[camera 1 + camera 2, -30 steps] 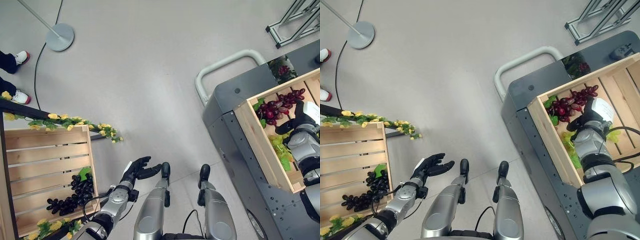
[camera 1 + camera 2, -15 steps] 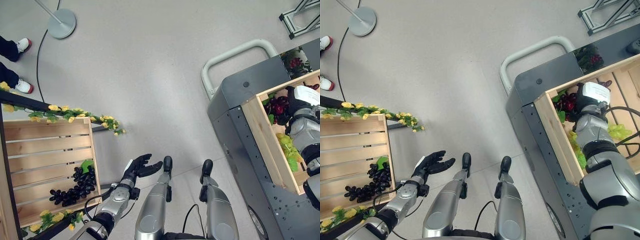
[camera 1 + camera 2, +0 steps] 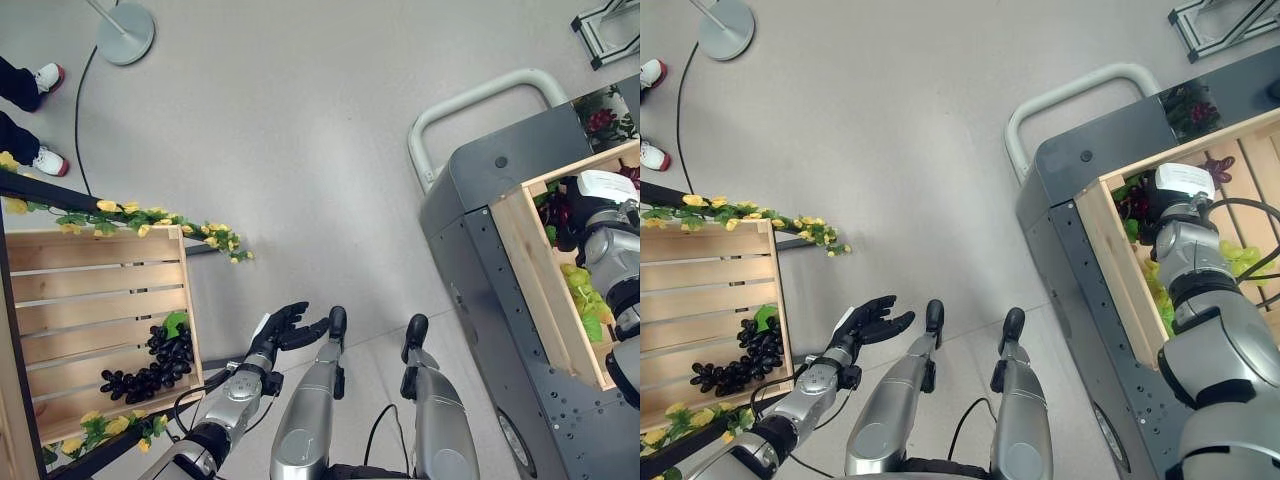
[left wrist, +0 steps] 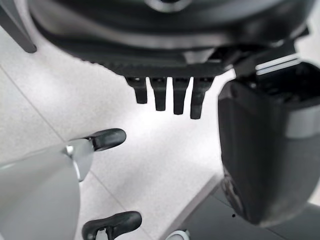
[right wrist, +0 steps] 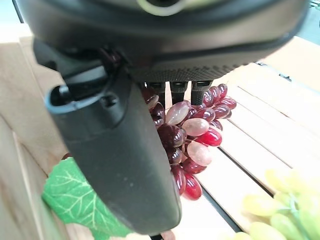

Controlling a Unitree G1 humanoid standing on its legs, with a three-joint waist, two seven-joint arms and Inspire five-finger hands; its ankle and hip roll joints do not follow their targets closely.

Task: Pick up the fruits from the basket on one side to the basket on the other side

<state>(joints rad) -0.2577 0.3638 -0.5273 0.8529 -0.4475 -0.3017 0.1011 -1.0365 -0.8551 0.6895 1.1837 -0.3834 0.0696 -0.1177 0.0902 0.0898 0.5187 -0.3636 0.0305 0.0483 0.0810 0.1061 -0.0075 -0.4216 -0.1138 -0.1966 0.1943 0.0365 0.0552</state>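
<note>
Right wrist view puts the red grapes [image 5: 187,131] straight in front of you: the bunch sits between the thumb and the fingers [image 5: 178,88] of the right hand [image 5: 120,150], which are still open round it, so you have no grip on the fruit yet. It lies on the slats of the right crate [image 3: 548,290] on the grey cart [image 3: 480,190], with a green leaf [image 5: 75,200] beneath and the green grapes [image 3: 588,300] lying close beside it. From the head cameras, your right arm reaches down into the near corner of that crate, which I judge to be the pick in progress, with the carry across yet to come. The left crate [image 3: 100,300] on the other side already holds black grapes [image 3: 150,365], and a garland of yellow flowers [image 3: 160,225] trims its edge. Your left hand [image 3: 280,330] waits over the floor between the crates, fingers spread and empty, probably kept clear until needed. A person's shoes [image 3: 45,120] show at the far left.
</note>
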